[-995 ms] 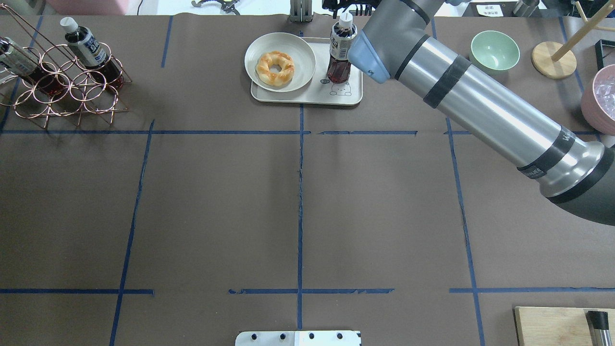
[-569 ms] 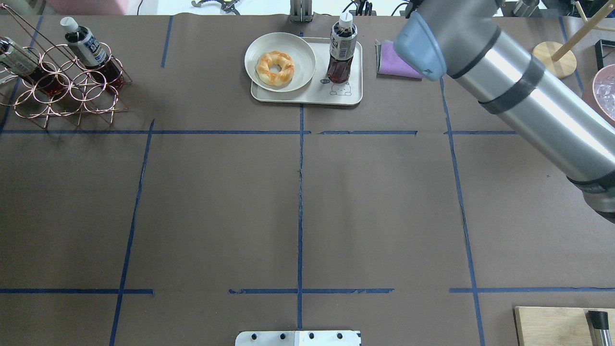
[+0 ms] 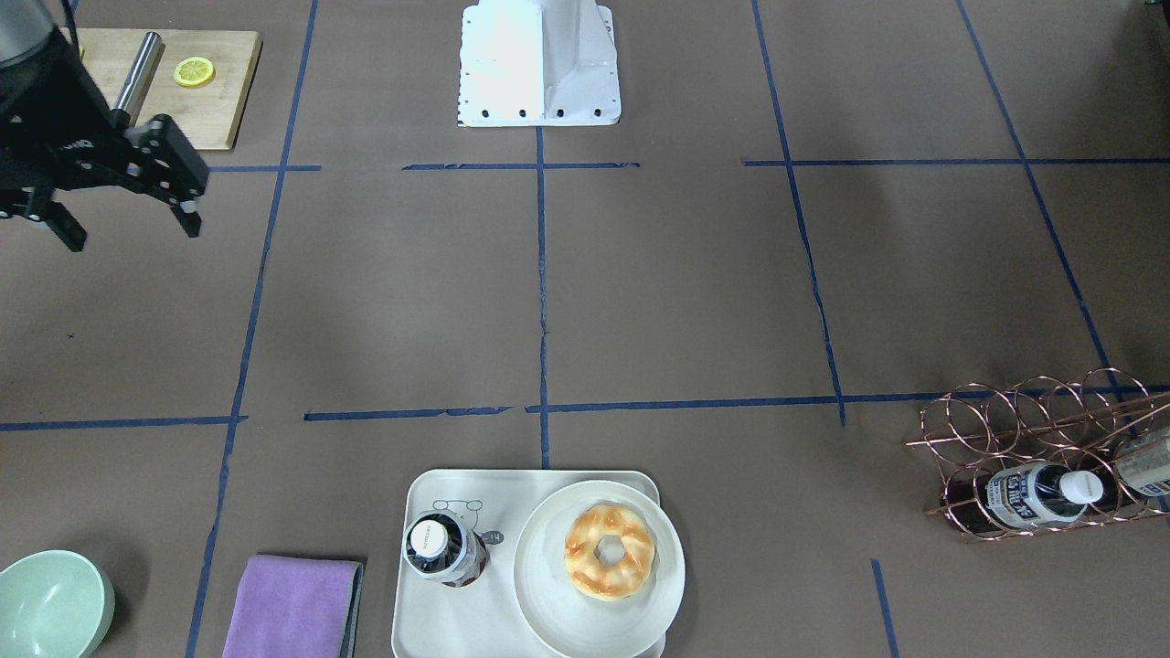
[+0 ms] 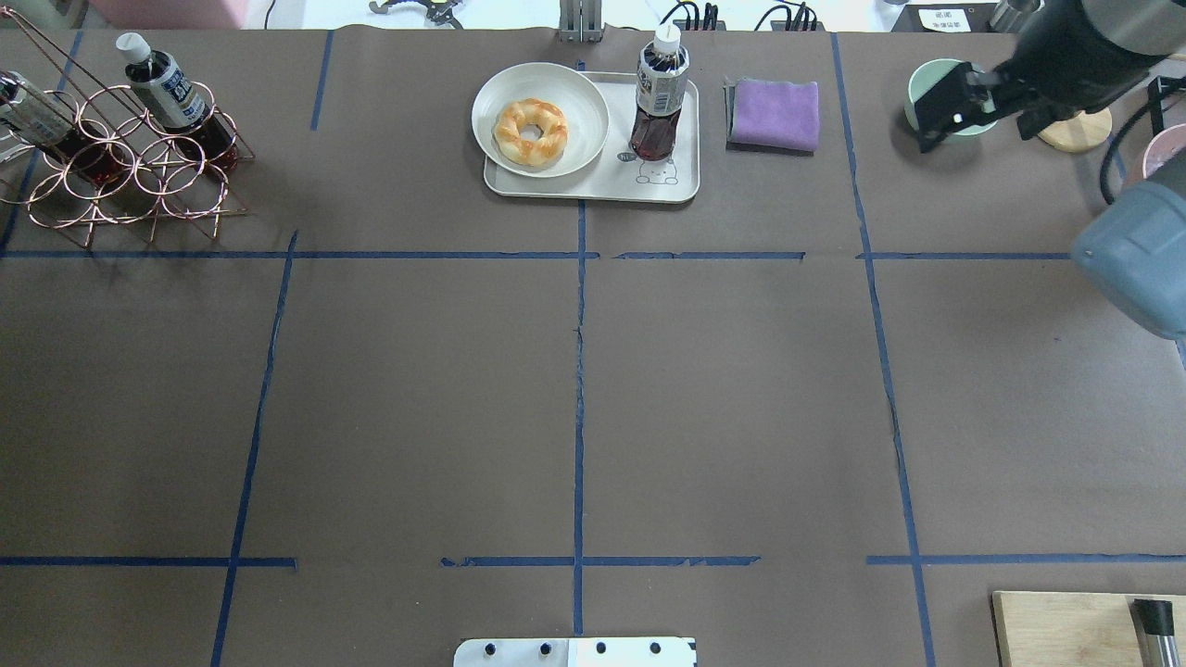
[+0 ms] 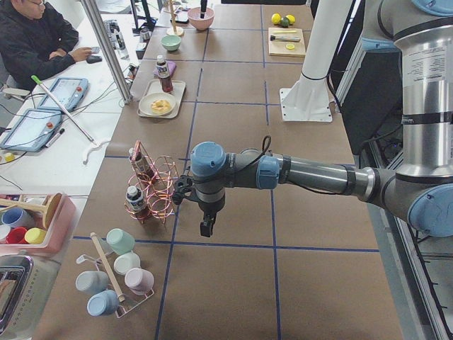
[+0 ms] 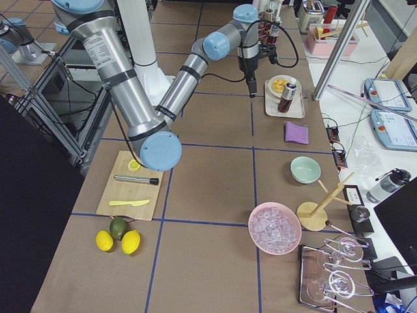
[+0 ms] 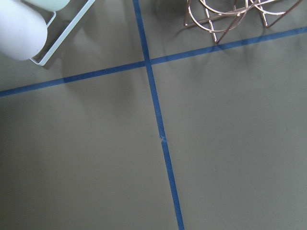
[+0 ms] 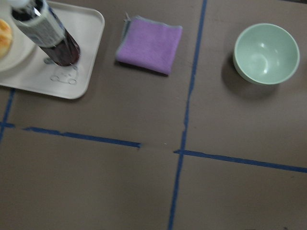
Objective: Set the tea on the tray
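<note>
The tea bottle (image 4: 660,93), with a white cap and dark liquid, stands upright on the right part of the cream tray (image 4: 667,181), beside the bear drawing. It also shows in the front-facing view (image 3: 443,548) and the right wrist view (image 8: 45,31). My right gripper (image 4: 973,137) is open and empty, raised over the table by the green bowl, well to the right of the tray; it also shows in the front-facing view (image 3: 132,236). My left gripper (image 5: 205,228) shows only in the exterior left view, near the copper rack; it is open.
A round plate (image 4: 574,102) with a doughnut (image 4: 531,132) fills the tray's left part. A purple cloth (image 4: 774,113) lies right of the tray, with a green bowl (image 3: 50,603) beyond it. A copper rack (image 4: 130,157) with two more bottles stands far left. A cutting board (image 4: 1066,630) lies near right.
My right arm has swung away from the tray to the right, uncovering the purple cloth. The gripper is now by the green bowl. The tea bottle has stayed upright on the tray.
</note>
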Controlling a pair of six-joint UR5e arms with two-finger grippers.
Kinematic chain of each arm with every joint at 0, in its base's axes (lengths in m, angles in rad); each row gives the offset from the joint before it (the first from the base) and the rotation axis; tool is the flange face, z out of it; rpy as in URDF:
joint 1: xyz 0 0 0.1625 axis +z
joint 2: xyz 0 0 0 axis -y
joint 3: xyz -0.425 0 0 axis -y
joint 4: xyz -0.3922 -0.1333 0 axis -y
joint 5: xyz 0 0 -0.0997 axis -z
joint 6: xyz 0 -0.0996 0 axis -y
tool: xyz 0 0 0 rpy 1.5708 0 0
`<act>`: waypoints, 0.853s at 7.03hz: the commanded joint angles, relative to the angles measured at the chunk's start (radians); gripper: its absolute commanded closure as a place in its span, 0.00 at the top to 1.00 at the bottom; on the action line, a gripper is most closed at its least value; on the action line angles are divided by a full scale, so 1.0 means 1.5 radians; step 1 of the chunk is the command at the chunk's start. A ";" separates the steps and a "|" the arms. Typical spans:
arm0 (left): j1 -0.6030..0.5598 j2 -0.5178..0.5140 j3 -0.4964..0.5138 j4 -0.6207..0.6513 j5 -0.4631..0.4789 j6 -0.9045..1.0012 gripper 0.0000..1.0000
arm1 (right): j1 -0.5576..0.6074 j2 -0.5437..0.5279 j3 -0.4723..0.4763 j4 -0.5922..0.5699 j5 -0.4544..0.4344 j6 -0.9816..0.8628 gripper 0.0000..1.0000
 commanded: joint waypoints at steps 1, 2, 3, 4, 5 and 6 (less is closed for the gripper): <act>0.000 0.002 0.006 0.000 0.000 0.001 1.00 | 0.093 -0.141 0.011 -0.001 0.060 -0.214 1.00; -0.001 0.001 0.010 0.000 0.000 0.001 1.00 | 0.129 -0.177 -0.004 -0.001 0.079 -0.276 1.00; -0.001 0.002 0.011 0.000 -0.001 0.001 1.00 | 0.171 -0.222 -0.036 0.000 0.115 -0.364 1.00; -0.001 0.002 0.013 0.000 0.000 0.001 1.00 | 0.222 -0.244 -0.079 0.000 0.147 -0.445 1.00; -0.002 0.003 0.013 0.000 -0.001 0.001 1.00 | 0.272 -0.260 -0.132 0.000 0.190 -0.528 1.00; -0.002 0.003 0.014 0.000 -0.001 0.001 1.00 | 0.333 -0.273 -0.181 0.000 0.219 -0.603 1.00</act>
